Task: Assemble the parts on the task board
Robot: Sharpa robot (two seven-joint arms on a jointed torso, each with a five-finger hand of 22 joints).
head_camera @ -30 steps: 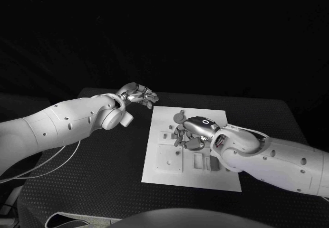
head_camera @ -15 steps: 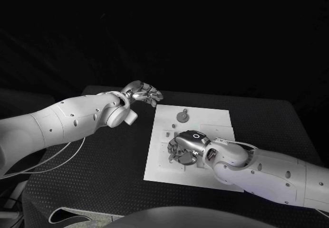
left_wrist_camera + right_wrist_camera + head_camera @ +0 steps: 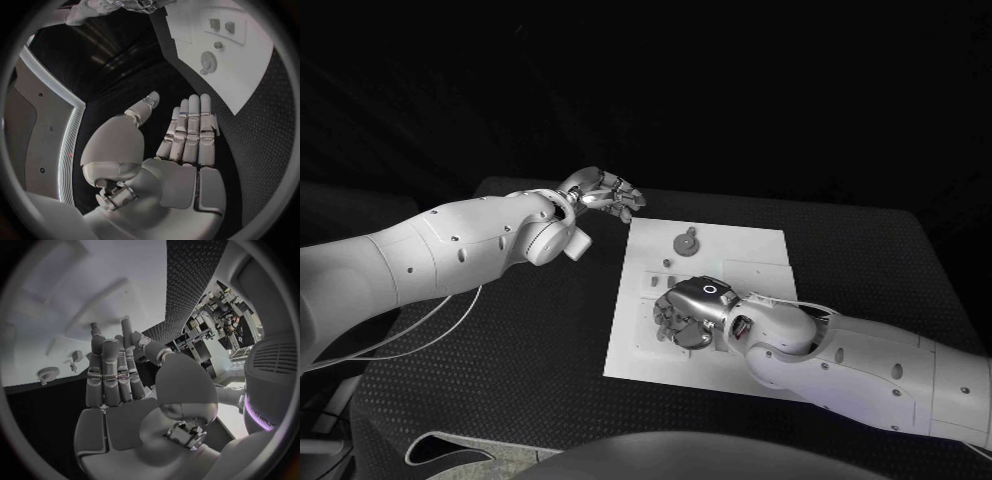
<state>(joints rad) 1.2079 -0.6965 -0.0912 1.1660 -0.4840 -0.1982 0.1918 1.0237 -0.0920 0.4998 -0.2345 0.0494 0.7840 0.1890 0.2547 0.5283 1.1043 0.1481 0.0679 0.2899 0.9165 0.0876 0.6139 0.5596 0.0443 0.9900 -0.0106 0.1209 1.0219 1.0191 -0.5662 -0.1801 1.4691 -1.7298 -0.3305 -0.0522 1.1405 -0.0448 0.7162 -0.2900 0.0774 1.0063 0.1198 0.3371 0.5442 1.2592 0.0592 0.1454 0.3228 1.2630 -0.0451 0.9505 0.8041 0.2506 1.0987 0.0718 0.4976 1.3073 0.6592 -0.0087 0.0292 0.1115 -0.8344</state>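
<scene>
Task board (image 3: 733, 245) runs lengthwise away from the robot — right hand (image 3: 687, 312) over it, seemingly holding a small part; left hand (image 3: 600, 192) spread, empty.

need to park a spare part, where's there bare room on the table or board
Bare black table lies left of the task board, between the board's edge and the left arm. The board's far right corner, right of the round part, is also bare. The board's middle is crowded: the right hand hovers there. The left hand hangs by the far left corner.

Dark room, black backdrop.
Black textured-mat table (image 3: 516, 340) against unlit surroundings; cluttered shelving or equipment (image 3: 215, 307) in the right wrist view, details unclear.
</scene>
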